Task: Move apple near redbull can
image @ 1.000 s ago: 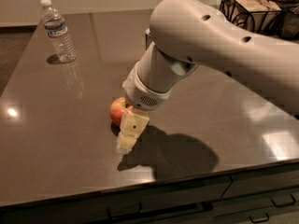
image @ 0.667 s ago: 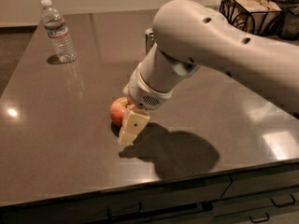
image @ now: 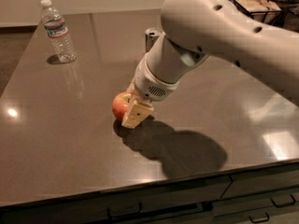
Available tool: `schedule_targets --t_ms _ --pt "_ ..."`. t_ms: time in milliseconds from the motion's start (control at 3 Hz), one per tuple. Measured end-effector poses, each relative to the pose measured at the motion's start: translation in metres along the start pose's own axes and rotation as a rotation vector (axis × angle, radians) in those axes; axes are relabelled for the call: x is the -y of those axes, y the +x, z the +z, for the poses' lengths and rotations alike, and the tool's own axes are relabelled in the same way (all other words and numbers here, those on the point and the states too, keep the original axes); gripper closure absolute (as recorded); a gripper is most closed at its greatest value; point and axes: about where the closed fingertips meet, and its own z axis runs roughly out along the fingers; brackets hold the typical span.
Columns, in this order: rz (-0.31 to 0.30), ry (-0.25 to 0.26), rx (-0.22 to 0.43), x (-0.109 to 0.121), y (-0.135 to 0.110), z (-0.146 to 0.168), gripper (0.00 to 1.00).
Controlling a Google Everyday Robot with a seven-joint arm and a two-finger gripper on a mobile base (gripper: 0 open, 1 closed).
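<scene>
The red-orange apple (image: 119,105) sits on the dark tabletop left of centre. My gripper (image: 133,107) comes down on it from the upper right. One cream finger (image: 137,114) lies against the apple's front right side and the other is hidden behind it. The gripper is still closing on the apple, which is at or just above the table surface. Only the silver top of the redbull can (image: 152,34) shows, farther back, with the arm hiding the rest.
A clear plastic water bottle (image: 58,31) with a white cap stands at the back left. A dark wire basket (image: 252,3) is at the back right. The table's front edge (image: 154,183) runs below, with drawers under it.
The visible finger has drawn in from the table in front of the apple to lie against it. The apple has shifted slightly up and right.
</scene>
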Motion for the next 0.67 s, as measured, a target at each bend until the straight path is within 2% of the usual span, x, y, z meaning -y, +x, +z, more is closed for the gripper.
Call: schedule_targets --t_ms 333,667 --pt "0.063 0.042 -0.021 0.022 0.004 -0.016 0.88" --pt "0.175 0.103 -0.068 0.057 0.024 -0.021 1.00"
